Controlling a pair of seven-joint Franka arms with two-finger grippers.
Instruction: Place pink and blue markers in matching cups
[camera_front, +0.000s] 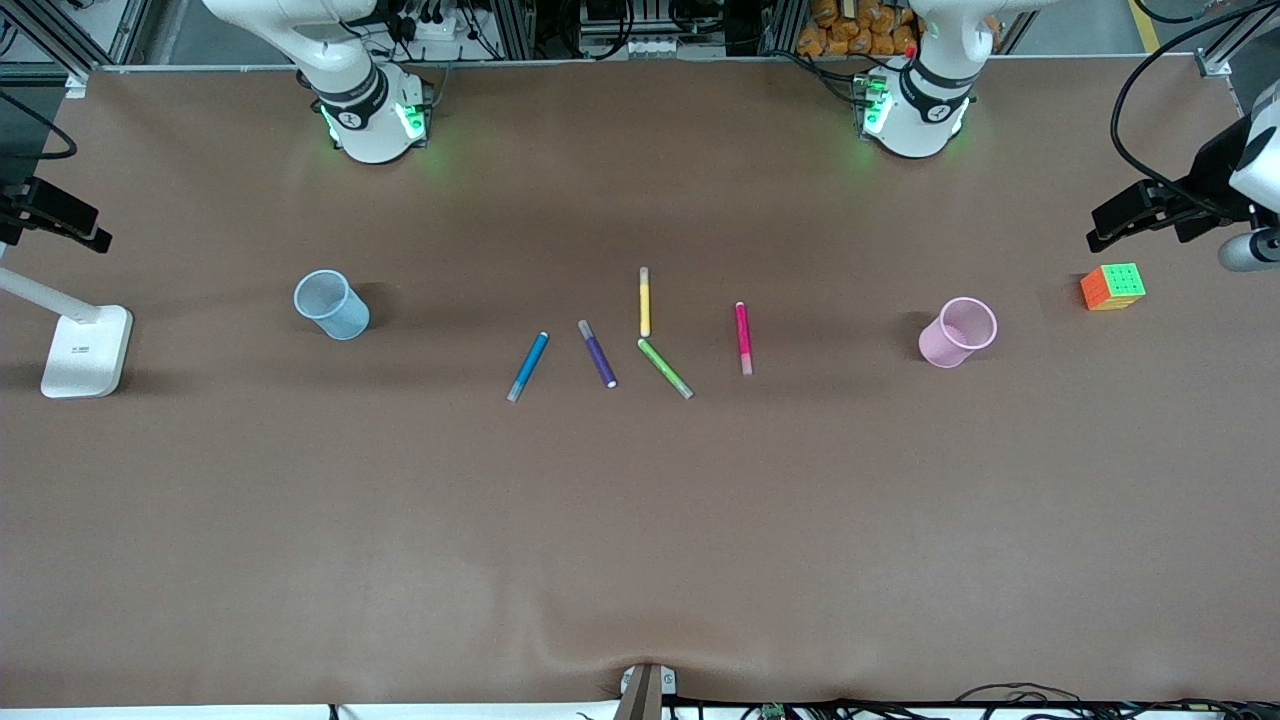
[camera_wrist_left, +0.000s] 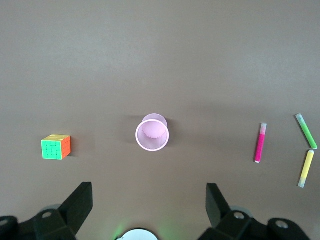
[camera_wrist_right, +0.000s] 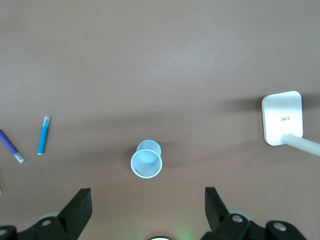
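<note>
Nothing's been started yet, judging by how things lie. The big brown counter has everything laid out in a row across the middle of the front view.

Going by size: a white desk lamp base sits at 9 o'clock, at the right arm's end of the counter. The pale blue translucent plastic cup stands upright and empty, toward the right arm's end. The pale pink translucent plastic cup stands upright and empty too, toward the left arm's end. A multicoloured puzzle cube sits at 3 o'clock, past the pink cup.

Then the pens, all lying flat between the cups. The bright blue felt-tip marker is the one closest to the blue cup, and the magenta-pink felt-tip marker the one closest to the pink cup. Between those lie a dark purple pen, a yellow pen and a green pen, which aren't part of the job.

The left gripper hangs high over the pink cup, fingers spread wide and holding nothing. The right gripper does the same over the blue cup, fingers released and empty.

So both markers are left to pick up and drop in: blue into blue, pink into pink.
</note>
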